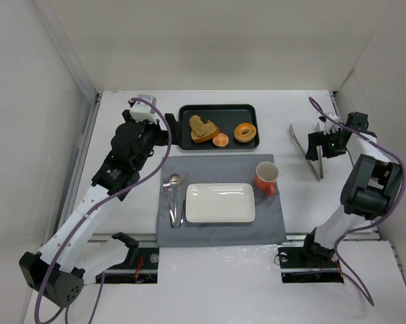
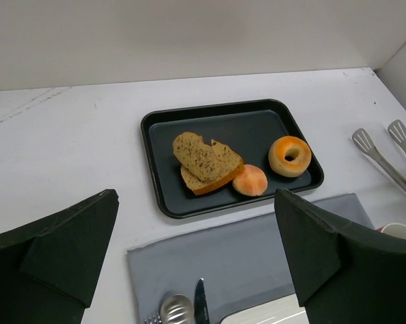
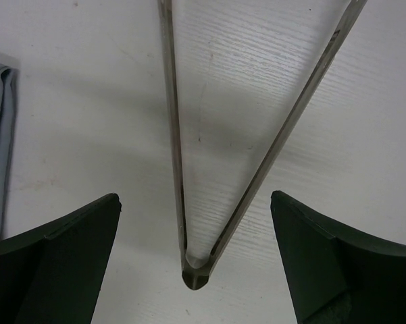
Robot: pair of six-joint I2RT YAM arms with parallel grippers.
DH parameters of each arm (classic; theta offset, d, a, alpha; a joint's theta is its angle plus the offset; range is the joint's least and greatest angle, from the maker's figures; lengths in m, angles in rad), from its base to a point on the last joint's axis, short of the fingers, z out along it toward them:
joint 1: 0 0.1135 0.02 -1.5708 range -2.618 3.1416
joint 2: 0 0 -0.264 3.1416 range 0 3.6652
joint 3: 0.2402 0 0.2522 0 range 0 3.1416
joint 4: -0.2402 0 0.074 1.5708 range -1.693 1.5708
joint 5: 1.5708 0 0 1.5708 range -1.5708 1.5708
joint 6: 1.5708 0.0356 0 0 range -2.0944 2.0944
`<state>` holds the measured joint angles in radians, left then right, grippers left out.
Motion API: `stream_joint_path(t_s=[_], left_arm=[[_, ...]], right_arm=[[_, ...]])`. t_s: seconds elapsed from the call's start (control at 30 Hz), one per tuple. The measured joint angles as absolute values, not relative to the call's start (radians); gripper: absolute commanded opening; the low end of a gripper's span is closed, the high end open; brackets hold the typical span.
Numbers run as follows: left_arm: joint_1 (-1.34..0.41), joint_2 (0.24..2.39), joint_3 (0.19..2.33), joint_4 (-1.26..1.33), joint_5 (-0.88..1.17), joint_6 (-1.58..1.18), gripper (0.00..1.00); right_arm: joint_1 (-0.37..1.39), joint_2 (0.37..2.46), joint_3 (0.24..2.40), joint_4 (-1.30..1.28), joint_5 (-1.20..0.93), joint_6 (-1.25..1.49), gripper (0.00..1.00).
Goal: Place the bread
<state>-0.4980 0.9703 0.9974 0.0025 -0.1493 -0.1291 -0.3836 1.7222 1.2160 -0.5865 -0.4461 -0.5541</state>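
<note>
The bread (image 1: 220,140) is a small round orange-tan bun at the front edge of the black tray (image 1: 186,112), between the toast slices and the donut. It also shows in the left wrist view (image 2: 250,181). My left gripper (image 1: 161,138) is open and empty, above the far left corner of the grey mat and short of the tray (image 2: 155,192); in its own view the gripper (image 2: 194,196) frames the mat. My right gripper (image 1: 323,145) is open and empty over metal tongs (image 1: 309,156). In the right wrist view the gripper (image 3: 194,197) straddles the tongs' hinge (image 3: 197,275) without touching.
Toast slices (image 1: 203,128) and a glazed donut (image 1: 244,132) share the tray. A white rectangular plate (image 1: 220,203), an orange cup (image 1: 266,177) and cutlery (image 1: 174,197) lie on the grey mat (image 1: 216,165). White walls enclose the table on three sides.
</note>
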Motion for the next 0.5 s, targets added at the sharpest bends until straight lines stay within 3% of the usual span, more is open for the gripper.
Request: stream_joint_path(t_s=[0.5], left_arm=[[-0.498, 0.97, 0.997, 0.002, -0.14, -0.13, 1.0]], right_arm=[[-0.384, 1.842, 1.253, -0.556, -0.388, -0.561, 0.97]])
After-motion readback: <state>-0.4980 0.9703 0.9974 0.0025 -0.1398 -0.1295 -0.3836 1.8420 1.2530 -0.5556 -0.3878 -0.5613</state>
